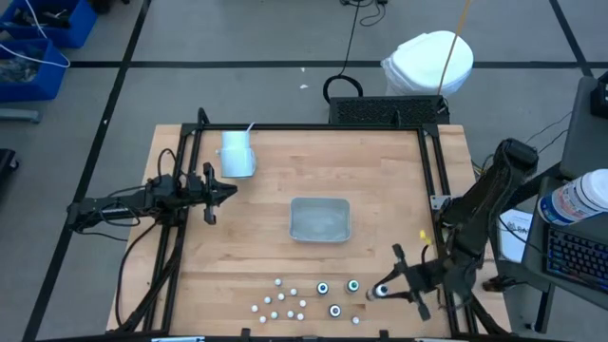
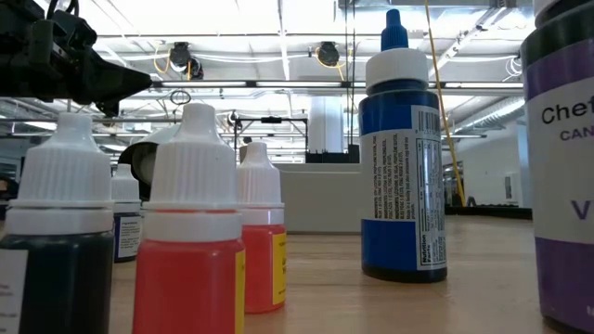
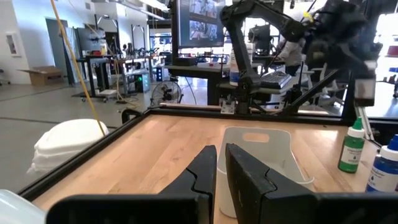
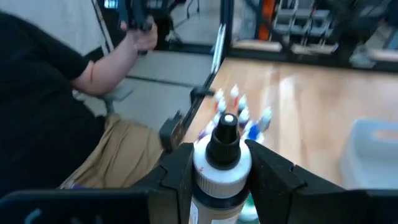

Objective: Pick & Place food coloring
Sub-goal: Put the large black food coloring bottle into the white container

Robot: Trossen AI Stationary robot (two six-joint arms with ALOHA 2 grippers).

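Note:
Several small white-capped food coloring bottles (image 1: 285,302) stand near the table's near edge, with three dark-bodied ones (image 1: 337,296) beside them. From table height they show as red bottles (image 2: 190,250), a blue one (image 2: 401,158) and a purple one (image 2: 566,158). My right gripper (image 1: 382,291) is shut on a black-capped, white-shouldered bottle (image 4: 222,149), just right of that group. My left gripper (image 1: 223,193) hovers shut over the table's left part, pointing at the grey tray (image 3: 261,155). My right gripper pinches the black-capped bottle between its two fingers (image 4: 177,171), on the white shoulder (image 4: 205,168) just under the cap. The fingers come level from the table's right side. The bottle stands upright between them; its base is well clear of the table.
The grey tray (image 1: 320,218) sits at the table's middle and a white cup (image 1: 237,154) toward the far left. A black frame (image 1: 432,180) edges the table. A person in a black shirt (image 4: 43,106) sits beyond the table edge. A green bottle (image 3: 353,149) stands near the tray.

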